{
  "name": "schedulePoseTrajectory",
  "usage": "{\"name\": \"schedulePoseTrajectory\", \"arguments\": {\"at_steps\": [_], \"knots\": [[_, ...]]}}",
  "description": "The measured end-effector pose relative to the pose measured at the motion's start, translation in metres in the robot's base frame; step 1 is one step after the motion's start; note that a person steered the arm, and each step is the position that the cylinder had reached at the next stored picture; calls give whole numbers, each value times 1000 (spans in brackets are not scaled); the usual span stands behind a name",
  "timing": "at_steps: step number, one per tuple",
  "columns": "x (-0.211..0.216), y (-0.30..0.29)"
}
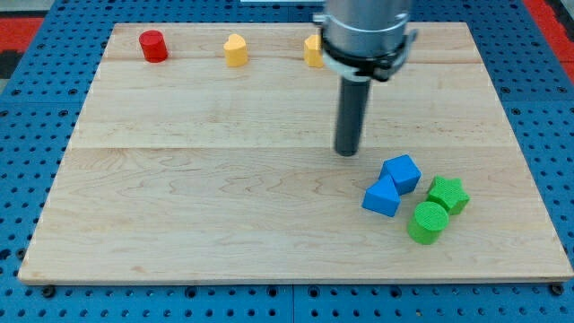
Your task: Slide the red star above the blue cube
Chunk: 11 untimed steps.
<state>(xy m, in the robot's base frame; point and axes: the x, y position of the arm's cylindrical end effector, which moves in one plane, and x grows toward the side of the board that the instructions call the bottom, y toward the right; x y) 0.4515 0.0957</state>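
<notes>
Tip [347,152] just up-left of blue cube [401,172]; no jaws; yellow block [312,51] partly hidden, shape unclear.

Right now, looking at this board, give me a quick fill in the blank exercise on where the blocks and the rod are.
1. The red cylinder sits near the board's top ____ corner in the view.
2. My tip is above and to the view's ____ of the blue cube.
3. The star beside the blue blocks is ____ in colour.
4. The green cylinder lies toward the view's ____ from that star.

Missing words: left; left; green; bottom
</notes>
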Motion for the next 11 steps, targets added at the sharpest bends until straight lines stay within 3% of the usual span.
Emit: {"name": "schedulePoseTrajectory", "arguments": {"at_steps": [1,2,3,4,6,7,8,9,10,11], "knots": [[18,34],[21,33],[-16,41],[-51,97],[-179,117],[-240,98],[-249,13],[-192,-17],[-193,-3],[-234,15]]}}
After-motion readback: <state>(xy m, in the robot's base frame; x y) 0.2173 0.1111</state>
